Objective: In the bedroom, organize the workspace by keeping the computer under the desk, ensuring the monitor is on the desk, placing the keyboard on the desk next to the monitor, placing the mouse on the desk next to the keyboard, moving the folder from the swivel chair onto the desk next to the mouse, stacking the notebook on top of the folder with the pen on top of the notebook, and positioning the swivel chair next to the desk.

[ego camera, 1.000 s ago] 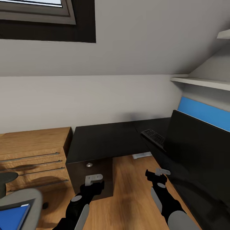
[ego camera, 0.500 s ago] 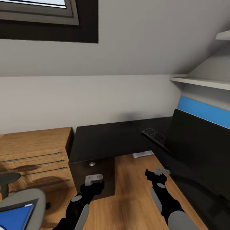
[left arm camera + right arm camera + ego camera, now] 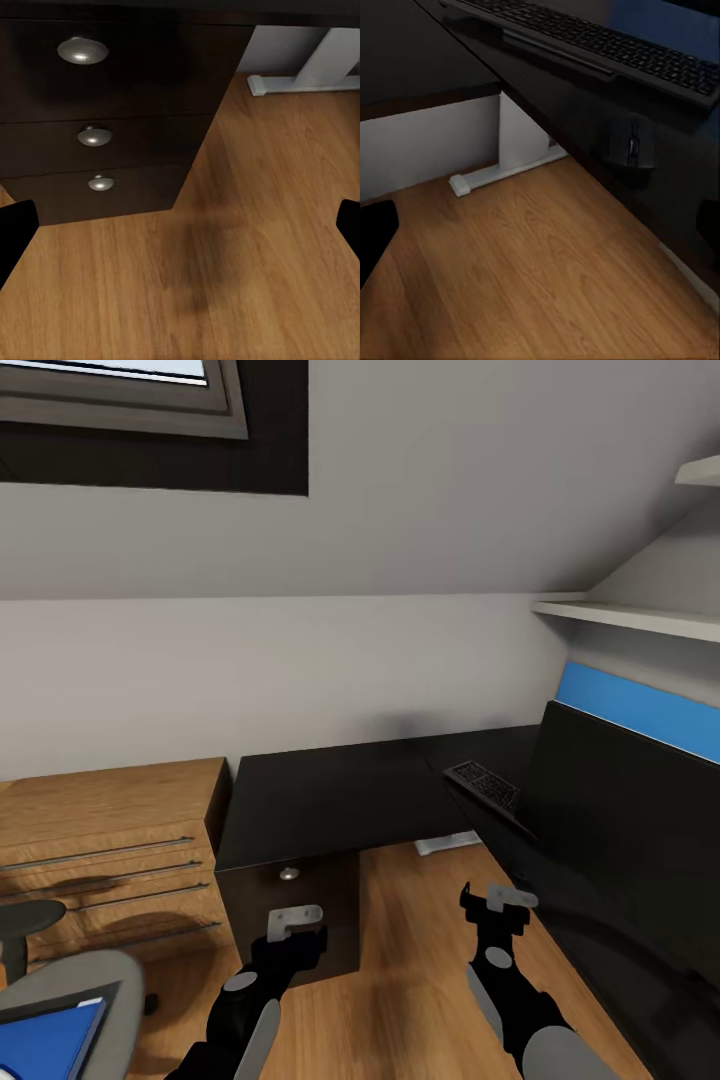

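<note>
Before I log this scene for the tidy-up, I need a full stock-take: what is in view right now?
desk: one, black top, white leg, against the wall
monitor: one, black, on the desk's right wing
keyboard: one, dark keys, on the desk beside the monitor
mouse: one, black, on the desk near the keyboard
folder: one, blue, on the swivel chair, grey
dark drawer unit: one, under the desk
oak drawer unit: one, left of the desk
left gripper: open, over the floor
right gripper: open, near the desk edge
</note>
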`<state>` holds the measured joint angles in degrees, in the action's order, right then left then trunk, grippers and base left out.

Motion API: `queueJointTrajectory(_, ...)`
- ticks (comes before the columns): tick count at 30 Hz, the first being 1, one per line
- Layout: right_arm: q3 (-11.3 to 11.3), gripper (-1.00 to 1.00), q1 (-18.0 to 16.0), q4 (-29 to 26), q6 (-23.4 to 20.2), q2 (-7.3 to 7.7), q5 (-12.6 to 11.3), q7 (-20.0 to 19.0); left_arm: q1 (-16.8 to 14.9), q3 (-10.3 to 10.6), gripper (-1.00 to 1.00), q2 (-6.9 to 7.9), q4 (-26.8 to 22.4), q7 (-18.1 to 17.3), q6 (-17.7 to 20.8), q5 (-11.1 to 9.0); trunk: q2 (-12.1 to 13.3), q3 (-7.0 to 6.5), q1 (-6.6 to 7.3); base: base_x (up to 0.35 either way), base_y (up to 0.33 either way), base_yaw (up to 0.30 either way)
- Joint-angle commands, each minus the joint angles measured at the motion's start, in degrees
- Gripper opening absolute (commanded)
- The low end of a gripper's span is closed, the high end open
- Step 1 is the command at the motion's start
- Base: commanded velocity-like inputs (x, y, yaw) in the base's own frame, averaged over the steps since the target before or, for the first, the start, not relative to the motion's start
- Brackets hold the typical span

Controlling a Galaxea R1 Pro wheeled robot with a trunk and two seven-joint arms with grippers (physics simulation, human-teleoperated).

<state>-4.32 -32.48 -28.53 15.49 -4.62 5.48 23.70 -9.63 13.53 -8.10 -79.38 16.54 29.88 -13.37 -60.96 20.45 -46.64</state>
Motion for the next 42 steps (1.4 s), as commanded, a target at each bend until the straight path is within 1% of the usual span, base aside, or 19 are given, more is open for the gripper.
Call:
queueJointTrajectory(1, -0.40, 1.00, -0.07, 0.24, 0.15, -0.14, 0.88, 0.57, -0.04, 0.09, 1.00, 0.02, -0.07, 0.53, 0.18, -0.61, -0.05, 0.07, 0.00, 0.000, 0.000, 0.000)
queueJointTrajectory(4, -0.37, 1.00, -0.32, 0.70, -0.02, -0.41, 1.43, 1.72, -0.04, 0.09, 1.00, 0.02, -0.07, 0.52, 0.18, -0.61, -0.05, 0.07, 0.00, 0.000, 0.000, 0.000)
queueJointTrajectory(7, -0.42, 1.00, -2.14, 2.42, -1.02, -0.65, 1.72, 2.50, -0.04, 0.09, 1.00, 0.02, -0.10, 0.51, 0.18, -0.61, -0.05, 0.07, 0.00, 0.000, 0.000, 0.000)
queueJointTrajectory(8, -0.46, 1.00, -2.86, 3.19, -1.40, -0.69, 1.74, 2.63, -0.04, 0.09, 1.00, 0.02, -0.11, 0.51, 0.18, -0.61, -0.05, 0.07, 0.00, 0.000, 0.000, 0.000)
queueJointTrajectory(9, -0.65, 1.00, -5.91, 6.70, -3.00, -0.72, 1.62, 2.91, -0.04, 0.09, 1.00, 0.02, -0.18, 0.51, 0.19, -0.62, -0.05, 0.07, 0.00, 0.000, 0.000, 0.000)
queueJointTrajectory(10, -0.83, 1.00, -7.10, 8.04, -3.40, -0.69, 1.47, 2.98, -0.04, 0.09, 1.00, 0.02, -0.20, 0.51, 0.22, -0.65, -0.05, 0.07, 0.00, 0.000, 0.000, 0.000)
queueJointTrajectory(13, -1.13, 1.00, -8.16, 9.20, -3.46, -0.71, 0.90, 3.04, -0.04, 0.09, 1.00, 0.02, -0.22, 0.51, 0.28, -0.67, -0.05, 0.07, 0.00, 0.000, 0.000, 0.000)
queueJointTrajectory(18, -1.60, 1.00, -8.90, 10.22, -1.47, -0.77, -0.83, 3.09, -0.04, 0.09, 1.00, 0.02, -0.24, 0.51, 0.33, -0.63, -0.05, 0.07, 0.00, 0.000, 0.000, 0.000)
queueJointTrajectory(21, -1.68, 1.00, -9.05, 10.79, 0.48, -0.81, -1.61, 3.07, -0.04, 0.09, 1.00, 0.02, -0.29, 0.51, 0.34, -0.62, -0.05, 0.07, 0.00, 0.000, 0.000, 0.000)
queueJointTrajectory(22, -1.69, 1.00, -9.10, 11.42, 1.76, -0.90, -1.84, 3.05, -0.04, 0.09, 1.00, 0.02, -0.37, 0.51, 0.34, -0.61, -0.05, 0.07, 0.00, 0.000, 0.000, 0.000)
queueJointTrajectory(27, -1.62, 1.00, -9.16, 12.85, 4.38, -1.03, -2.13, 3.08, -0.04, 0.04, 1.00, 0.02, -0.50, 0.51, 0.41, -0.61, -0.05, 0.07, 0.00, 0.000, 0.000, 0.000)
queueJointTrajectory(34, -1.72, 1.00, -9.18, 13.32, 5.37, -0.86, -2.35, 3.05, -0.04, 0.08, 1.00, 0.02, -0.66, 0.51, 0.50, -0.61, -0.05, 0.07, 0.00, 0.000, 0.000, -0.004)
queueJointTrajectory(42, -1.66, 1.00, -9.18, 13.75, 5.51, -0.67, -2.39, 3.02, -0.04, 0.07, 1.00, 0.02, -0.78, 0.51, 0.53, -0.61, -0.05, -0.01, 0.00, 0.000, 0.000, -0.162)
